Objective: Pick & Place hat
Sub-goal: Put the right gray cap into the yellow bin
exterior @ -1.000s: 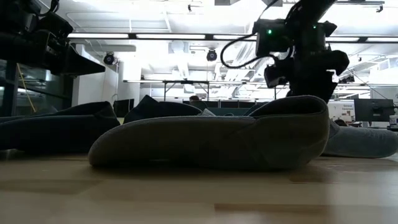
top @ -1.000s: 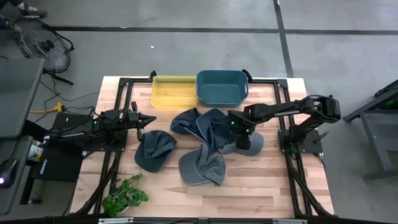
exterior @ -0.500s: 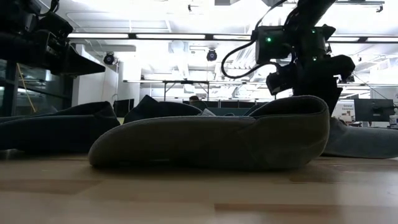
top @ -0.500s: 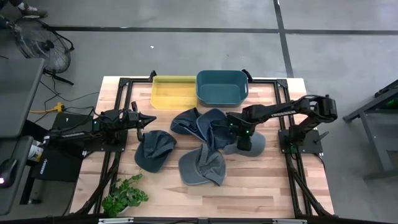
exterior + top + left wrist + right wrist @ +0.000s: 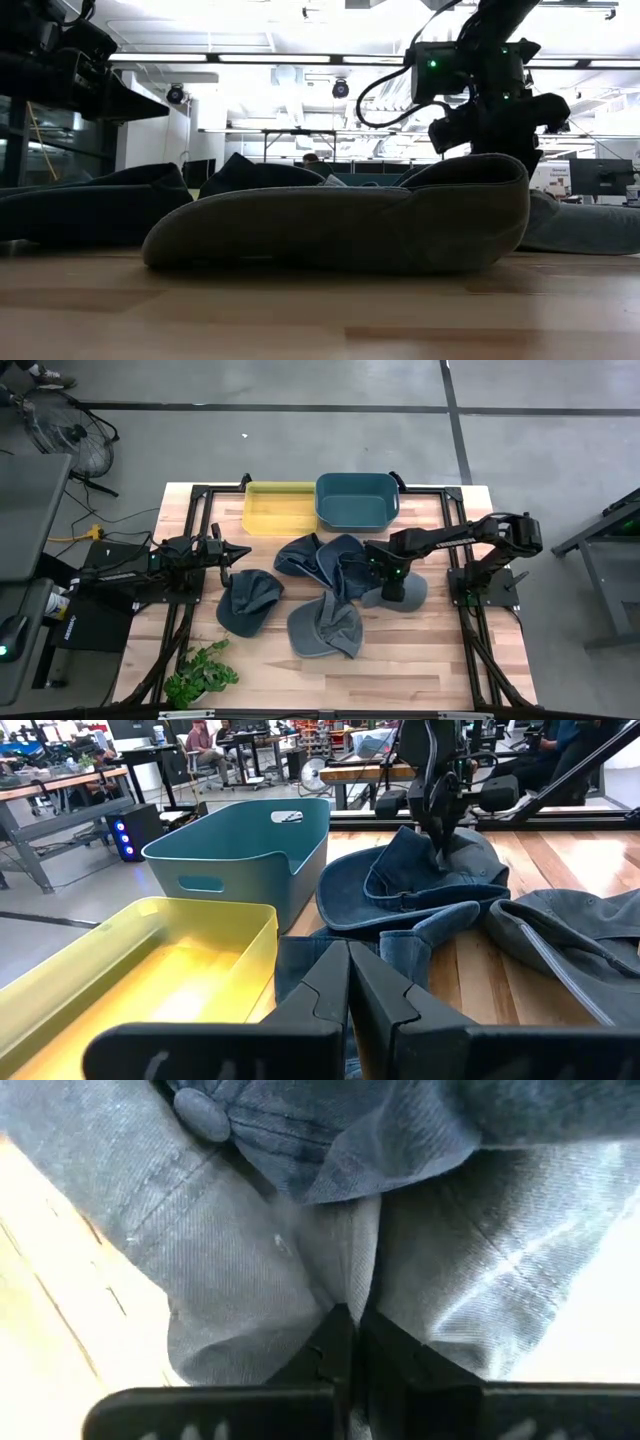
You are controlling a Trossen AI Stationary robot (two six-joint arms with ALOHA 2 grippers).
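On the wooden table (image 5: 430,660), taken from largest item to smallest, we list the following.

Two bins at the far edge: a yellow bin (image 5: 279,508) and a teal bin (image 5: 357,500), side by side and touching. We cannot tell from the task which one is meant to receive the hat.

A loose heap of denim hats (image 5: 320,560) at the table's middle, several overlapping, with two more caps lying nearer the front edge.

The grey hat (image 5: 400,594), the task's item as we judge it, lies flat on the table at the right edge of the heap, its brim tucked against a blue neighbour.

The right gripper (image 5: 385,578) reaches in from the right side, arm stretched low across the table, wrist pitched down onto the grey hat. Its jaws are clenched together; the right wrist view shows a fold of grey cloth (image 5: 345,1295) running into the closed tips, so we judge it pinches the fabric.

The left gripper (image 5: 240,550) waits at the left of the table, level, pointing toward the heap, jaws pressed together on nothing.

Risks, as we judge them: the pinch holds only a thin fold, so the cloth could slip out on the lift; the overlapping blue hat could be dragged along.
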